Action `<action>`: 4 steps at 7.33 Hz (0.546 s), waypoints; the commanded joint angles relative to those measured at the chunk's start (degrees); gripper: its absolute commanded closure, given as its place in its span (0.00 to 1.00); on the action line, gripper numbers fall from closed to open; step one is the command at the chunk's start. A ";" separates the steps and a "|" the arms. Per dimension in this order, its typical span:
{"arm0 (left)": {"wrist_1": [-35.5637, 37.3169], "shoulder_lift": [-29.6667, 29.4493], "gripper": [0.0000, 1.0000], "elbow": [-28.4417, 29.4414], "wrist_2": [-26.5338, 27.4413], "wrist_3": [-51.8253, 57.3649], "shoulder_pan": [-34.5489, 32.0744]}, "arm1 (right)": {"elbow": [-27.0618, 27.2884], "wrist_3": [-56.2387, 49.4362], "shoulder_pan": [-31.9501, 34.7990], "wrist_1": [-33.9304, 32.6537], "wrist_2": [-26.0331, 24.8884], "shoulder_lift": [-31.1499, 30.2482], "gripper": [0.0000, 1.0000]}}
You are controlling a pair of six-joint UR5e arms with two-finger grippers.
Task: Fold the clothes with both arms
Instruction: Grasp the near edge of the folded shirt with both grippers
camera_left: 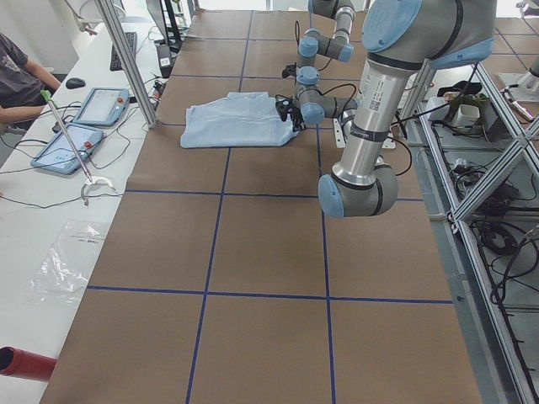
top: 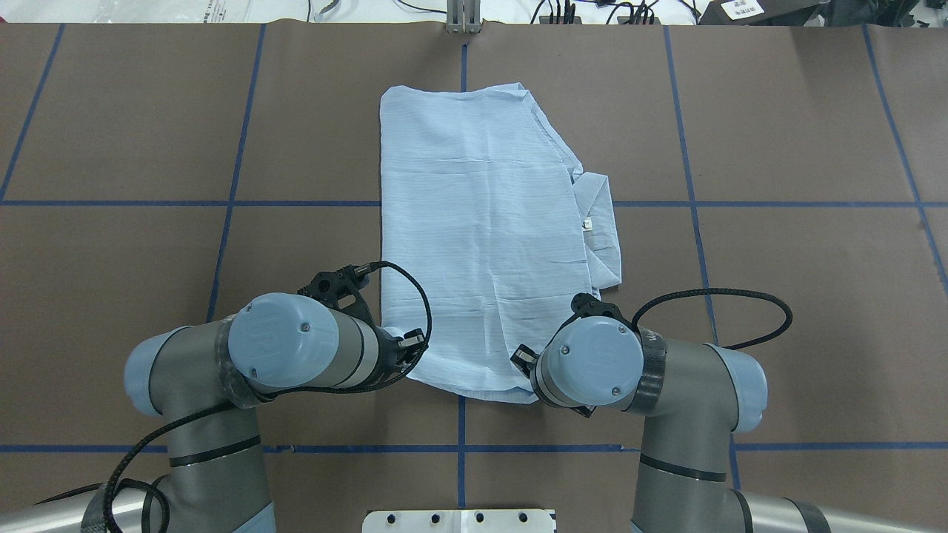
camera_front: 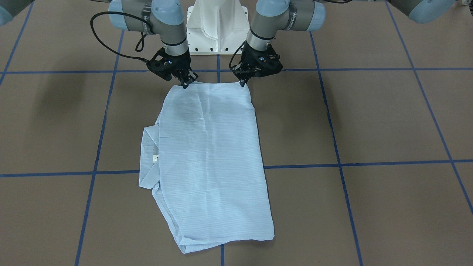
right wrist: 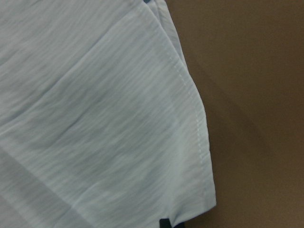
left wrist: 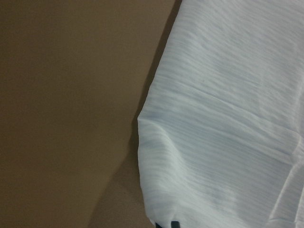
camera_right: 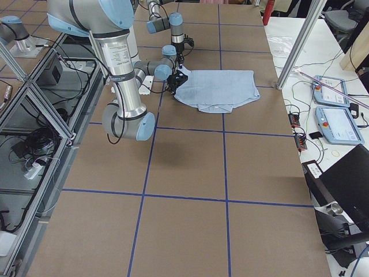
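The pale-blue striped shirt [camera_front: 214,155] lies folded into a long panel on the brown table, its collar and neck label [camera_front: 155,158] sticking out on one side. My left gripper [camera_front: 244,83] is shut on one corner of the shirt's edge nearest the robot base. At the other corner of that edge, my right gripper [camera_front: 186,83] is also shut on the cloth. Seen from overhead, the shirt [top: 481,237] runs away from both wrists, with the left gripper [top: 411,348] and right gripper [top: 522,355] at its near edge. Each wrist view shows cloth [left wrist: 223,118] [right wrist: 95,118] running down to a dark fingertip.
The white pedestal base [camera_front: 217,26] stands just behind the grippers. Blue tape lines [camera_front: 369,162] grid the brown table. A side bench holds tablets [camera_left: 101,105], and a seated person's arm [camera_left: 21,114] rests there. More tablets [camera_right: 340,124] lie beyond the far edge.
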 commanded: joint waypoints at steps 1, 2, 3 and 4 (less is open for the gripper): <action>0.00 -0.12 1.00 -0.48 -0.10 -0.02 -0.11 | 1.19 0.04 0.20 -0.17 -0.86 0.03 1.00; 0.09 -0.12 1.00 -1.09 -0.27 -0.02 -0.11 | 1.89 -0.04 0.29 -0.26 -0.60 -0.06 1.00; 0.35 0.05 1.00 -3.27 -0.45 -0.28 -0.29 | 3.38 0.04 0.38 -0.61 -0.16 -0.15 1.00; 2.61 0.40 1.00 -5.73 -3.24 -0.29 -0.20 | 5.65 0.13 0.46 -0.70 0.10 -0.67 1.00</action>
